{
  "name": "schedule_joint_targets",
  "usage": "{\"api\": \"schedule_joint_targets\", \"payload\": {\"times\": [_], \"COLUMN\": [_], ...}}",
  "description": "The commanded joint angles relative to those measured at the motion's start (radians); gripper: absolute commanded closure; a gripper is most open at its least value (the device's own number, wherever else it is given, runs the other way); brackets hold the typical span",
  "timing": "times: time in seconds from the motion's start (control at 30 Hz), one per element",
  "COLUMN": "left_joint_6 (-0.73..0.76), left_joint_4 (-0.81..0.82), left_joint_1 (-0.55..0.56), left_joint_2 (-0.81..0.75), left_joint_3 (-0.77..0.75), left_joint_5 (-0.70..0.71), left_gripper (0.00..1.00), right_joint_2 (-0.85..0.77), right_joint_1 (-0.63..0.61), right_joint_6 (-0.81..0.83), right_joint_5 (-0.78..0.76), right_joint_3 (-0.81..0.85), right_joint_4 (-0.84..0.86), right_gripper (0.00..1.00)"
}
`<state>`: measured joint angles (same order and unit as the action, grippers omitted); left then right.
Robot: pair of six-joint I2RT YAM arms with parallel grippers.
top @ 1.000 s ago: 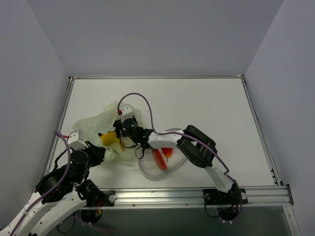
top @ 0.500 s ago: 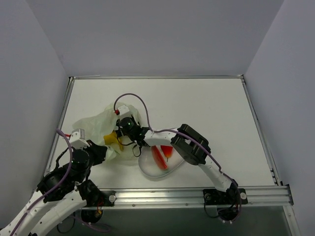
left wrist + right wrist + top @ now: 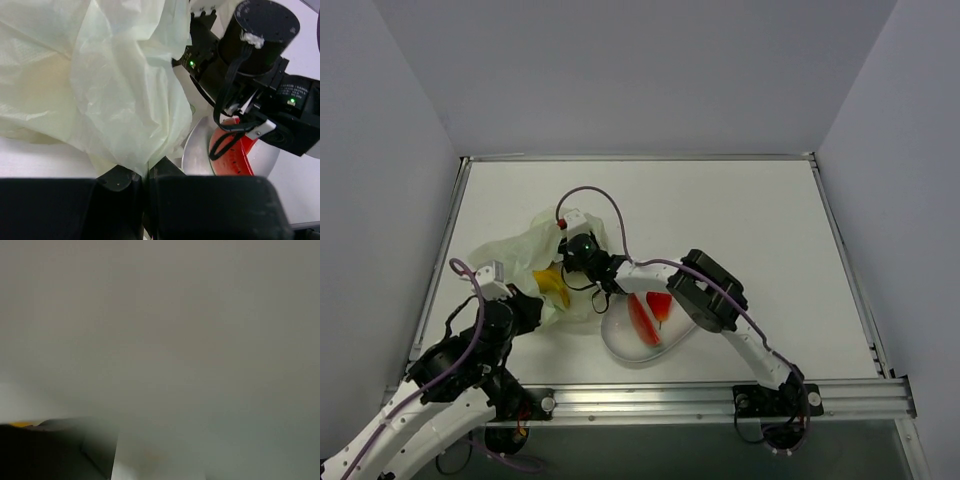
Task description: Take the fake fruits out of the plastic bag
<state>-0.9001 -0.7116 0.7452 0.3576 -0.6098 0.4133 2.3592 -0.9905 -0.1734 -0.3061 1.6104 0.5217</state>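
Observation:
The plastic bag (image 3: 510, 255) lies crumpled at the left of the table, pale yellow-green and translucent. My left gripper (image 3: 145, 175) is shut on a fold of its near edge (image 3: 140, 150). My right gripper (image 3: 565, 278) reaches into the bag's mouth beside the yellow banana (image 3: 553, 287). Its fingers are hidden by its own body and by the plastic. The right wrist view is fogged by plastic, with only a yellow sliver (image 3: 22, 424) at the lower left. Red fruit pieces (image 3: 645, 318) lie on the white plate (image 3: 620, 345).
The white oval plate (image 3: 197, 155) sits just right of the bag, under the right arm's forearm (image 3: 705, 290). A purple cable (image 3: 605, 200) loops above the right wrist. A metal rail (image 3: 720, 395) runs along the table's near edge.
The right arm has pushed a little lower into the bag's mouth. The left gripper has kept its hold on the bag's edge and shifted slightly.

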Motion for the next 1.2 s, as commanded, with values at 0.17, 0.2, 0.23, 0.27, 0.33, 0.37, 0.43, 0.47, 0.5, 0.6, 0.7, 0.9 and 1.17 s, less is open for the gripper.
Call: {"api": "schedule_joint_targets", "payload": {"times": [0.17,0.2,0.23,0.27,0.33,0.37,0.43,0.47,0.5,0.6,0.7,0.9,1.17], "left_joint_6": [0.050,0.055,0.061,0.066,0.075,0.078,0.084,0.089,0.090,0.093,0.092,0.095,0.096], "left_joint_4": [0.152,0.170,0.201,0.216,0.251,0.258,0.271,0.274,0.274,0.278,0.278,0.271,0.265], "left_joint_1": [-0.004,-0.004,-0.004,-0.004,-0.006,-0.006,-0.007,-0.007,-0.007,-0.007,-0.007,-0.009,-0.009], "left_joint_2": [0.072,0.078,0.090,0.098,0.121,0.127,0.141,0.144,0.144,0.139,0.133,0.124,0.119], "left_joint_3": [-0.019,-0.018,-0.018,-0.018,-0.021,-0.025,-0.033,-0.036,-0.038,-0.042,-0.045,-0.048,-0.045], "left_joint_5": [0.033,0.035,0.036,0.039,0.041,0.042,0.044,0.047,0.048,0.051,0.055,0.059,0.058], "left_gripper": [0.98,0.98,0.98,0.98,0.98,0.98,0.98,0.97,0.98,0.98,0.98,0.98,0.98], "right_joint_2": [-0.331,-0.351,-0.386,-0.403,-0.452,-0.469,-0.520,-0.535,-0.567,-0.621,-0.661,-0.768,-1.006], "right_joint_1": [-0.008,-0.013,-0.019,-0.022,-0.031,-0.033,-0.037,-0.039,-0.042,-0.059,-0.060,-0.060,-0.039], "right_joint_6": [-0.129,-0.135,-0.152,-0.158,-0.179,-0.187,-0.201,-0.212,-0.212,-0.190,-0.186,-0.181,-0.146], "right_joint_5": [0.280,0.295,0.335,0.353,0.392,0.406,0.444,0.479,0.499,0.573,0.670,0.673,0.480], "right_joint_3": [-0.288,-0.306,-0.326,-0.363,-0.400,-0.437,-0.472,-0.498,-0.509,-0.547,-0.601,-0.682,-0.759], "right_joint_4": [0.074,0.067,0.063,0.058,0.060,0.064,0.077,0.074,0.067,0.032,0.069,0.115,-0.003], "right_gripper": [0.75,0.75,0.75,0.75,0.75,0.75,0.75,0.75,0.75,0.75,0.75,0.75,0.78]}}
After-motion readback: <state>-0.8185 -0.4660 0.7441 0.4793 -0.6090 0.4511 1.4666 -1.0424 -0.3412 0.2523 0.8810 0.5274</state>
